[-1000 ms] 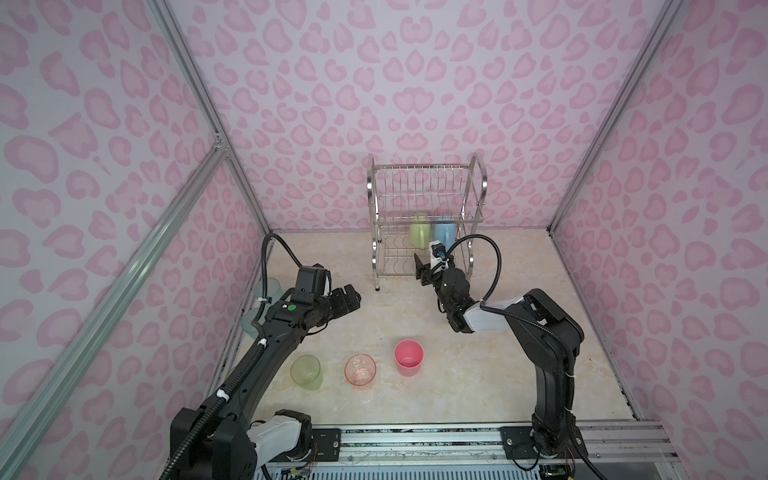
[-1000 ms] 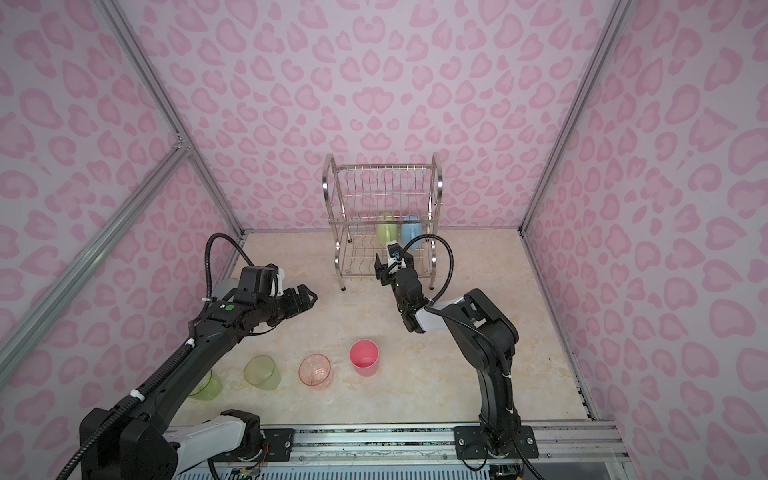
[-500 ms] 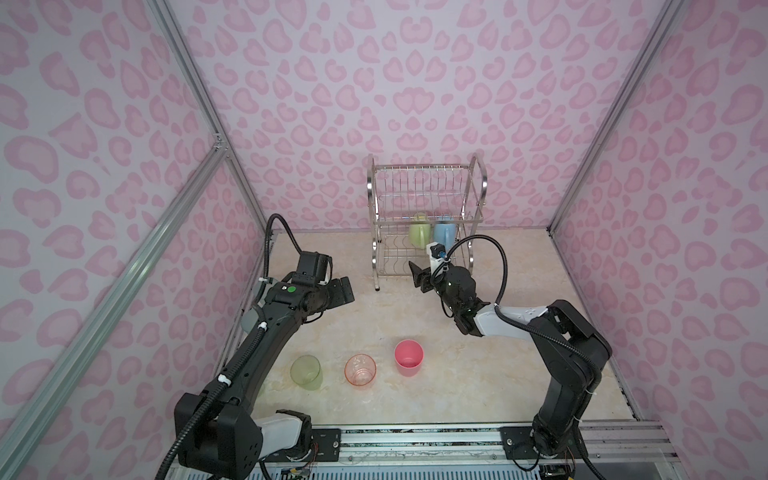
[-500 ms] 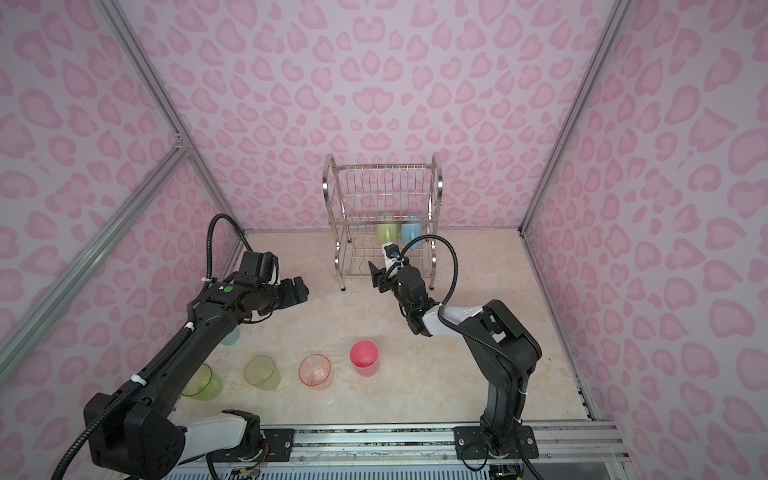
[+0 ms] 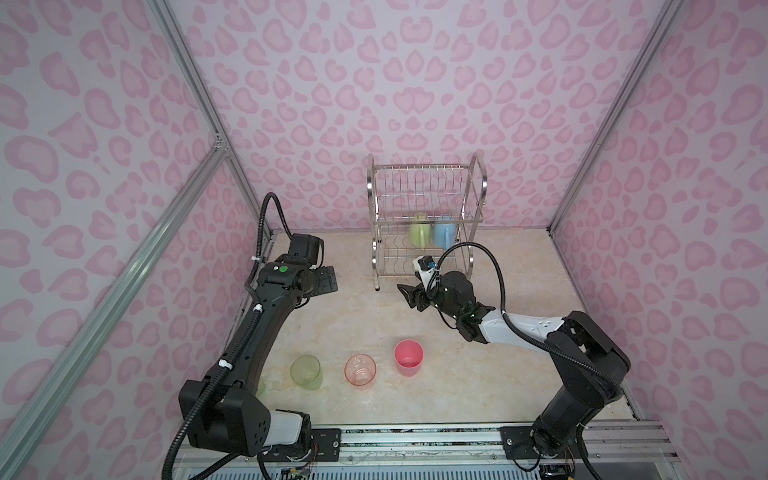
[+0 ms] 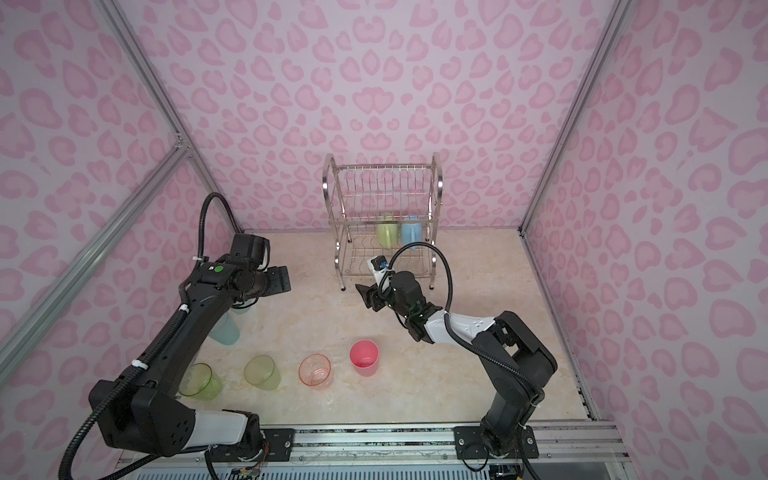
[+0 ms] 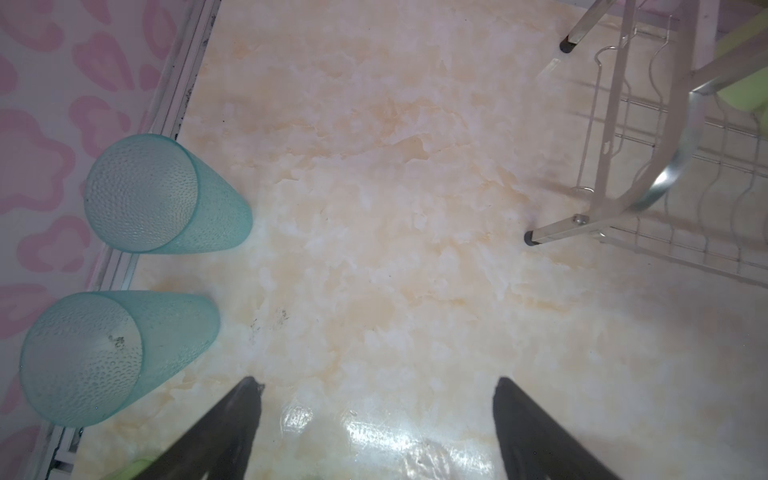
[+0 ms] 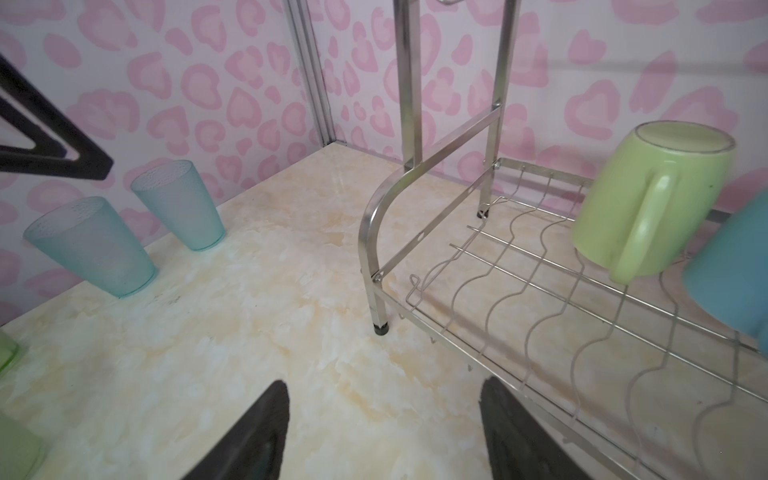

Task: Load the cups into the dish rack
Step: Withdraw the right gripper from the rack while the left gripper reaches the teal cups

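Right hand (image 8: 384, 384) empty, green mug (image 8: 648, 195) in rack (image 8: 409, 104)

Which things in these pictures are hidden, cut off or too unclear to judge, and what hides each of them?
1. Pale blue tumblers: in a top view the left arm covers them.
2. Blue mug: right wrist view, cut off by the picture edge.
3. Green mug: mouth down on the dish rack, so its inside shows in no view.
4. A yellow-green tumbler: right wrist view, edge cuts it.
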`<state>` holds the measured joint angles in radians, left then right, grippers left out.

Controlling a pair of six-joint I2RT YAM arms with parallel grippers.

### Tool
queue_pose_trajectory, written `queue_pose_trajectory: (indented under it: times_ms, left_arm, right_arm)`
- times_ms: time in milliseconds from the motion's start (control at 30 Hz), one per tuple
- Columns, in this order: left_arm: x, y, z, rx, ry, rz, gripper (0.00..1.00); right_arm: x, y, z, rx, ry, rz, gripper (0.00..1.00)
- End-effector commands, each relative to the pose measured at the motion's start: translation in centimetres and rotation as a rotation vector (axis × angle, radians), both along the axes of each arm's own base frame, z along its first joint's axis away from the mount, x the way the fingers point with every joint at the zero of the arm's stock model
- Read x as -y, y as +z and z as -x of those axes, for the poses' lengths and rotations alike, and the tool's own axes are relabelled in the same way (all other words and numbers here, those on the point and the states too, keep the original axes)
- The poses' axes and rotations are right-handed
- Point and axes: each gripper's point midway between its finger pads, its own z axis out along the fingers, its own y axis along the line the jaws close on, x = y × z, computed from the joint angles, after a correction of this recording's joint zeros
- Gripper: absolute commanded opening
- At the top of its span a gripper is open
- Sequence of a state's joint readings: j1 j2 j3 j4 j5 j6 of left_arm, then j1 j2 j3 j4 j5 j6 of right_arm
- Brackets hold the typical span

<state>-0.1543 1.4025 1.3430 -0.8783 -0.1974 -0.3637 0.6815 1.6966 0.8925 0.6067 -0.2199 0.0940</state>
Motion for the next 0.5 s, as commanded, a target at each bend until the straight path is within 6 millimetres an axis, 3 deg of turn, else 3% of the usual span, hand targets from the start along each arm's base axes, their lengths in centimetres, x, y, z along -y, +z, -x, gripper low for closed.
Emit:
queue_pose_trajectory:
  times_ms: [0, 167, 300, 467]
  left_arm:
    - [-2.0, 0.3, -1.0, -0.007, 0.048, -0.074, 0.9]
    - [-5.0, -0.6, -2.6, -0.038, 0.127, -0.158, 0.89]
    - [-7.0, -1.5, -4.3, -0.056, 0.173, -0.189, 0.89]
    - [-10.5, -3.8, -6.6, -0.1, 0.253, -0.181, 0.88]
  right_arm:
    - [-1.1, -0.2, 1.6, -0.002, 0.109, -0.001, 0.71]
    - [-0.7, -0.6, 2.2, -0.003, 0.127, 0.001, 0.7]
    - [0.3, 0.4, 2.7, 0.008, 0.131, -0.055, 0.7]
    - [0.0, 1.0, 2.9, 0.002, 0.167, -0.018, 0.69]
